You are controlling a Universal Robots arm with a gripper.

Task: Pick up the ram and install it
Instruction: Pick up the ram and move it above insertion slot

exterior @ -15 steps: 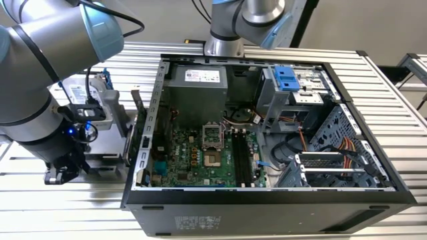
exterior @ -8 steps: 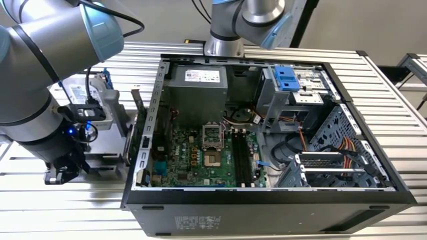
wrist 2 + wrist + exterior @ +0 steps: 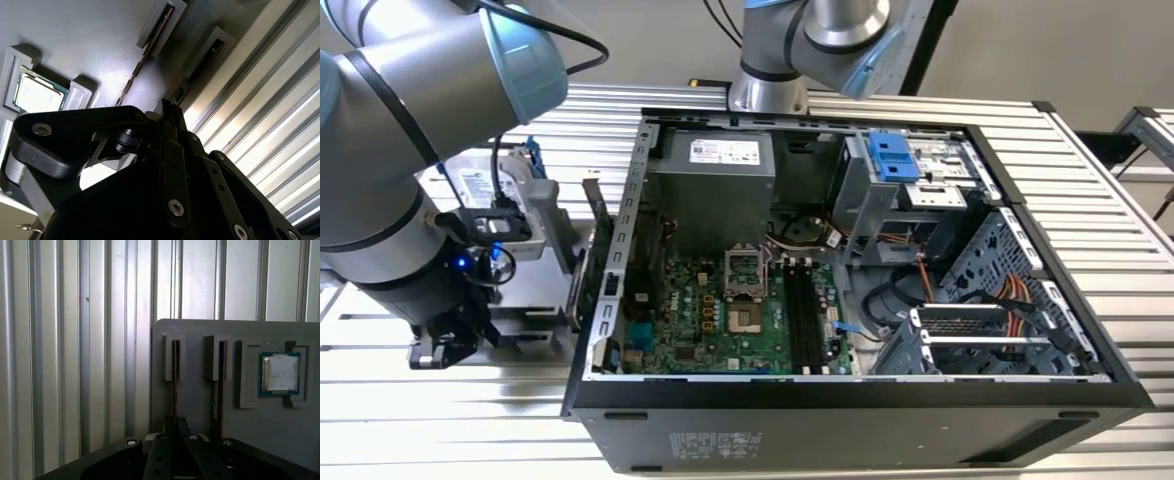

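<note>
The ram (image 3: 174, 395) is a thin stick standing on edge in one slotted holder of a grey tray (image 3: 260, 435). In the second wrist view the ram (image 3: 131, 79) appears as a narrow line running up to my gripper (image 3: 167, 112). My gripper (image 3: 175, 426) sits right over that stick, its fingers drawn close together on either side of it. In the exterior view the gripper (image 3: 447, 345) hangs low over the tray (image 3: 520, 320), to the exterior view's left of the open computer case. The long black motherboard slots (image 3: 803, 320) lie inside the case.
A second stick (image 3: 218, 390) stands in the neighbouring holder. A square silver processor chip (image 3: 280, 373) rests in its own holder on the tray. A hard drive with a blue bracket (image 3: 500, 185) stands behind the arm. Ribbed metal tabletop (image 3: 440, 430) surrounds everything.
</note>
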